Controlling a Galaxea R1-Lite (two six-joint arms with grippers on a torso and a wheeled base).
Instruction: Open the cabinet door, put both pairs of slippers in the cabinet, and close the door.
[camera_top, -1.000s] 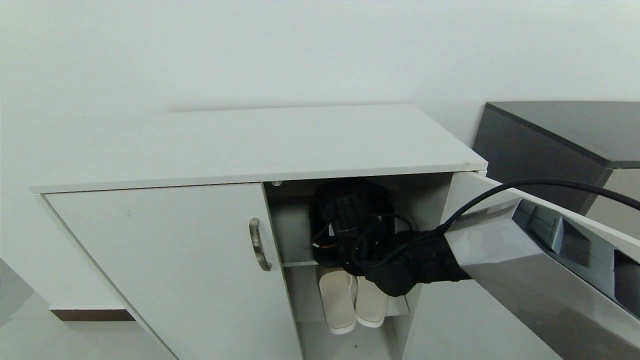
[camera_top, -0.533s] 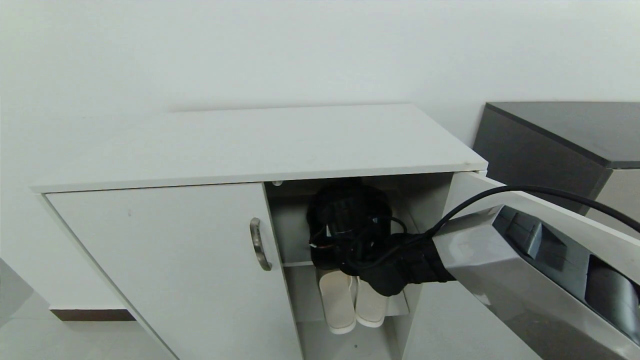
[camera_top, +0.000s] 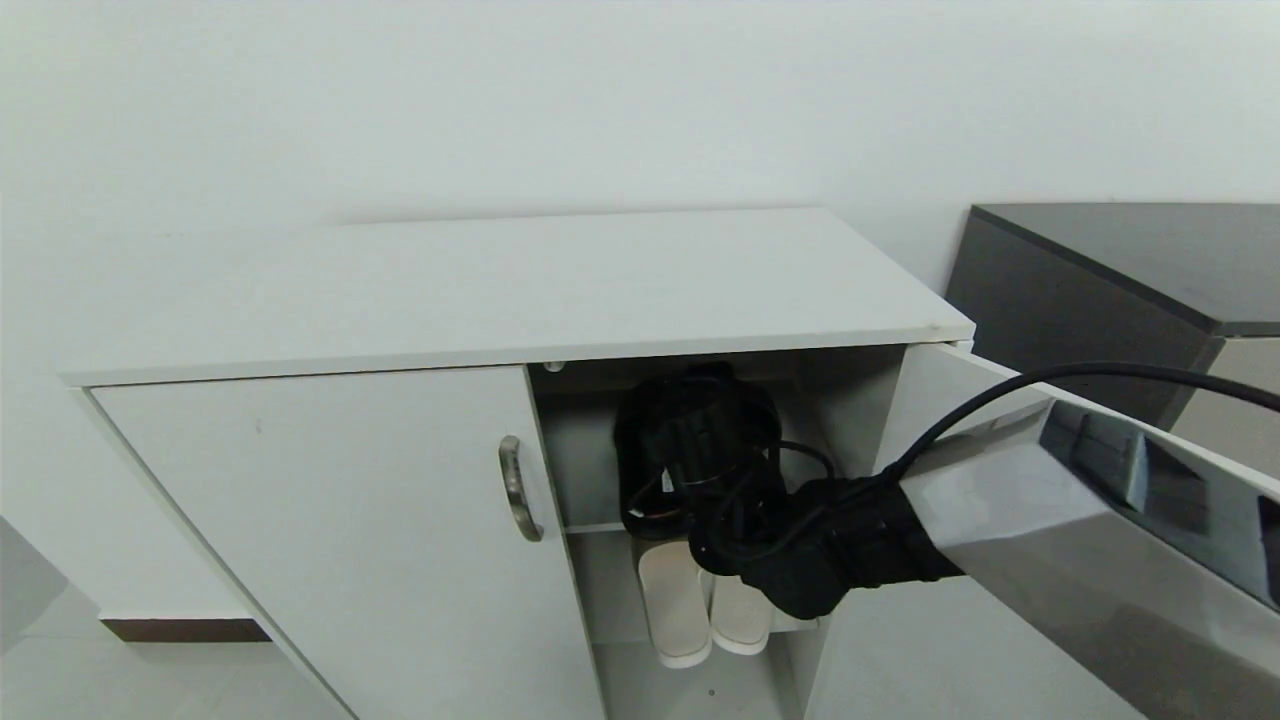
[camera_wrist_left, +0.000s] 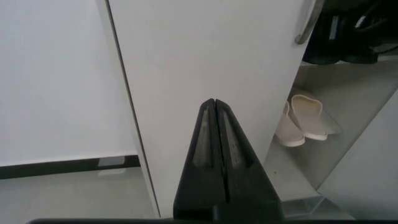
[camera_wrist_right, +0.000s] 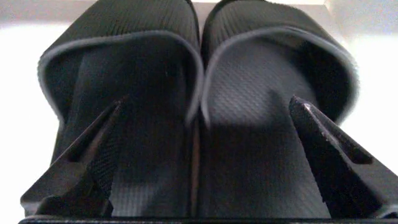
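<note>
While the black slippers (camera_wrist_right: 267, 68) are lying on the white cabinet's (camera_top: 500, 290) upper shelf between the right gripper's (camera_wrist_right: 208, 102) spread fingers, withdrawing straight back is probably safest; the left gripper (camera_wrist_left: 215, 112) is hanging pinched together outside.

We note black slippers (camera_wrist_right: 199, 124): ribbed matt cloth. White slippers (camera_top: 675, 600) smooth, matt. Cabinet (camera_top: 500, 290) matt board; handle (camera_top: 515, 488) brushed metal.

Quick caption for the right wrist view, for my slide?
Open right gripper facing the black slippers, set side by side.
</note>
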